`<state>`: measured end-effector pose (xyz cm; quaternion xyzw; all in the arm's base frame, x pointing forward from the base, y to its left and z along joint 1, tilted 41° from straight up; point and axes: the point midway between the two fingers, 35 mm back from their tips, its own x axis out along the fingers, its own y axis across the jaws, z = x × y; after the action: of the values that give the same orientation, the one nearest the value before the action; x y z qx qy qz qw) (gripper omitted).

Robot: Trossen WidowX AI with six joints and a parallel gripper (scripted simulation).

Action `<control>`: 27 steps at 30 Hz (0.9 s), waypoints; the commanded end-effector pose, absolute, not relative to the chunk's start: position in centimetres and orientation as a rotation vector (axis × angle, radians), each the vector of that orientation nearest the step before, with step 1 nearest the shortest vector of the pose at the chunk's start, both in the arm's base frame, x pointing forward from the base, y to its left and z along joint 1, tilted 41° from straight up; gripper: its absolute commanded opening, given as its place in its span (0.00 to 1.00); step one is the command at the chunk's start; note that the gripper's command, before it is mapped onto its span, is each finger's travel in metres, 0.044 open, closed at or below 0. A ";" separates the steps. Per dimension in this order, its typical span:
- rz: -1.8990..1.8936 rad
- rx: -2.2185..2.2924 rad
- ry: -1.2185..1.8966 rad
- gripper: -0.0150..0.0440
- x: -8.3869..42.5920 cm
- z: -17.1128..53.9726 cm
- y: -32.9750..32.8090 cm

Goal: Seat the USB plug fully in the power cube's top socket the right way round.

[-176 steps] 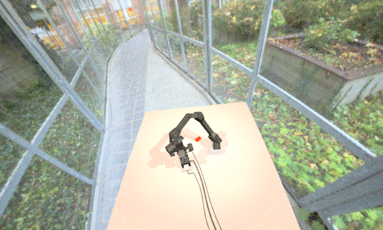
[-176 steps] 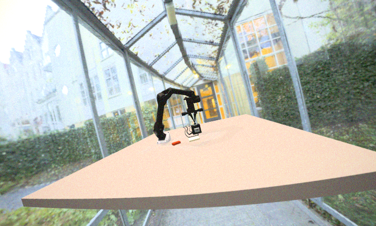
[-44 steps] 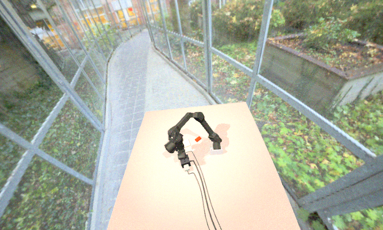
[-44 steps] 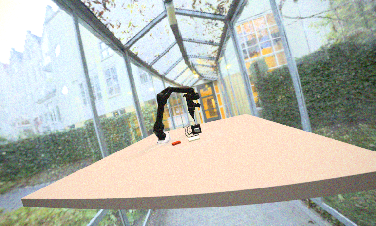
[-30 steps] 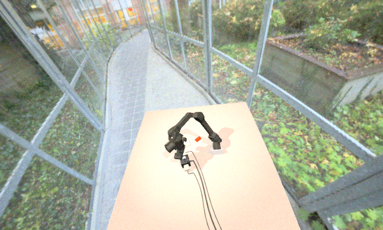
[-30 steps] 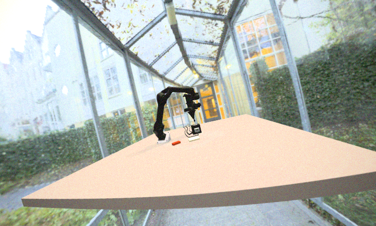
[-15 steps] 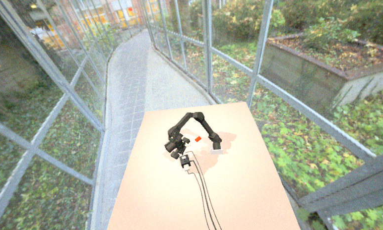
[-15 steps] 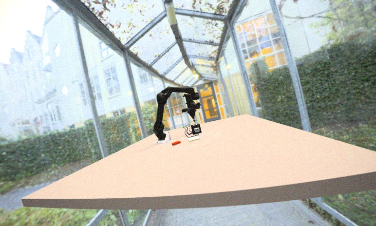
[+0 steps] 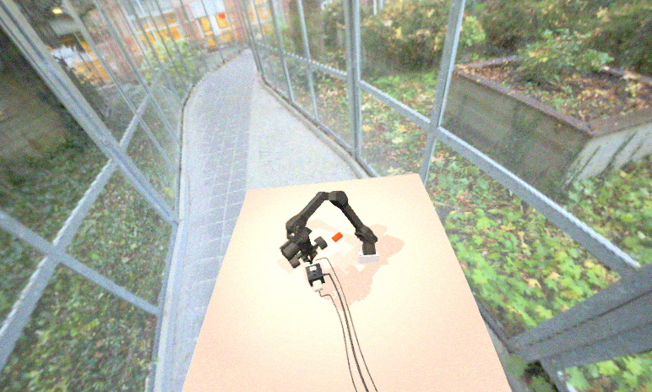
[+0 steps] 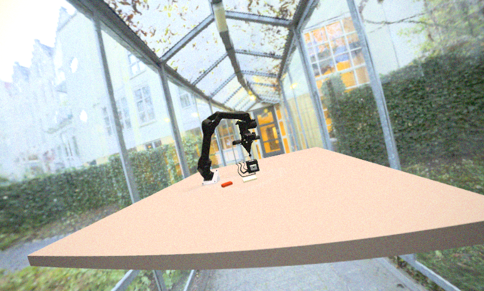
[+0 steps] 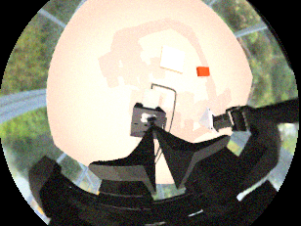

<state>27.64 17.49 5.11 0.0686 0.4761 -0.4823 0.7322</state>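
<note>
The dark power cube (image 9: 315,275) (image 10: 252,166) (image 11: 140,129) stands on the table, with a white patch on its top. My gripper (image 9: 311,262) (image 10: 249,155) (image 11: 153,129) points down just above the cube's top. It is shut on the small USB plug (image 11: 151,119), whose body is dark at the fingertips. The fingers and the small scale hide most of the plug. Whether its tip is in the socket or just above it, and which way round it is, I cannot tell.
A red block (image 9: 337,236) (image 10: 227,184) (image 11: 202,71) and a flat white box (image 10: 249,179) (image 11: 172,59) lie near the cube. A white plug (image 9: 317,287) is on the cube's side. Thin dark cables (image 9: 344,311) (image 11: 175,108) run from the cube across the table (image 9: 250,340) (image 10: 200,224).
</note>
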 end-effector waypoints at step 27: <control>-1.235 0.429 0.860 0.25 27.6 5.1 17.5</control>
<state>27.65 17.47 5.11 0.1928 0.3863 -0.5569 0.7096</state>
